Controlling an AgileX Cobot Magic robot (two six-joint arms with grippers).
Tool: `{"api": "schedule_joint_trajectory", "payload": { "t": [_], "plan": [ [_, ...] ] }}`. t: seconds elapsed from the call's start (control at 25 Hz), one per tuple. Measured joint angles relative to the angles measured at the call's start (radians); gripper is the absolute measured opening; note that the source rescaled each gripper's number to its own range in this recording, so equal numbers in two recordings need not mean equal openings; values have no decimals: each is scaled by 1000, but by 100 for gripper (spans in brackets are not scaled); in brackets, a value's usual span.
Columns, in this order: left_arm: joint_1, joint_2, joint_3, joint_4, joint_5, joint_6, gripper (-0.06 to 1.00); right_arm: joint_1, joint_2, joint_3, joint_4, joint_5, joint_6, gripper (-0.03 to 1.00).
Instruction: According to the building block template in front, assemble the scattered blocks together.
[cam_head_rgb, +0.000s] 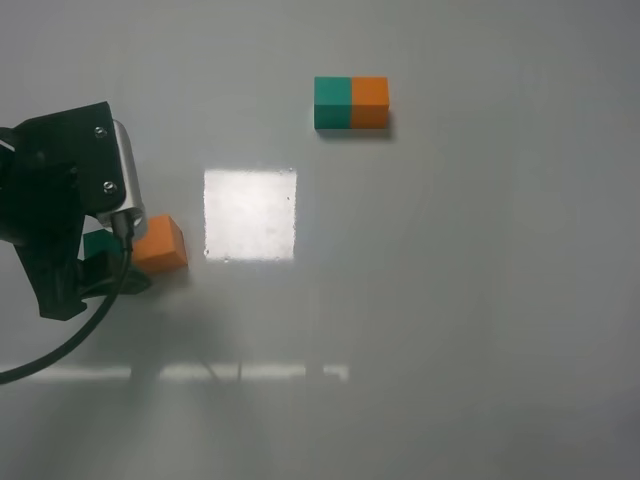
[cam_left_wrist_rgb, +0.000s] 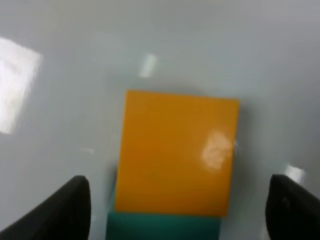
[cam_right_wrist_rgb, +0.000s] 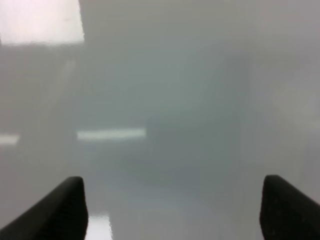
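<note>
Your left fingers (cam_left_wrist_rgb: 70, 210) gape empty astride the matte orange cube (cam_left_wrist_rgb: 175, 152), apparently butted against the matte teal cube (cam_left_wrist_rgb: 165, 227); little seems left.

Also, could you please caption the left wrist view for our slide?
Open left gripper poised over the orange cube, teal cube beside it.

Grey table (cam_head_rgb: 480, 300) bears teal-orange bar (cam_head_rgb: 351, 103) and orange cube (cam_head_rgb: 162, 246) (teal cube (cam_left_wrist_rgb: 165, 229) touching).

Glossy table (cam_head_rgb: 480, 300), smooth orange cube (cam_left_wrist_rgb: 175, 155)
</note>
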Motion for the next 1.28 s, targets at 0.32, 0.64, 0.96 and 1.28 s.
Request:
{"api": "schedule_joint_trajectory", "payload": {
  "t": [0.32,0.64,0.96,1.28],
  "plan": [
    [-19,42,0,-3,-28,-2,61,0,0,0,0,0,0,0],
    [-19,60,0,1,-49,-2,61,0,0,0,0,0,0,0],
    [-19,63,0,13,-61,1,1,0,0,0,0,0,1,0],
    [-20,63,0,17,-61,1,0,0,0,0,0,0,1,0]
  ]
}}
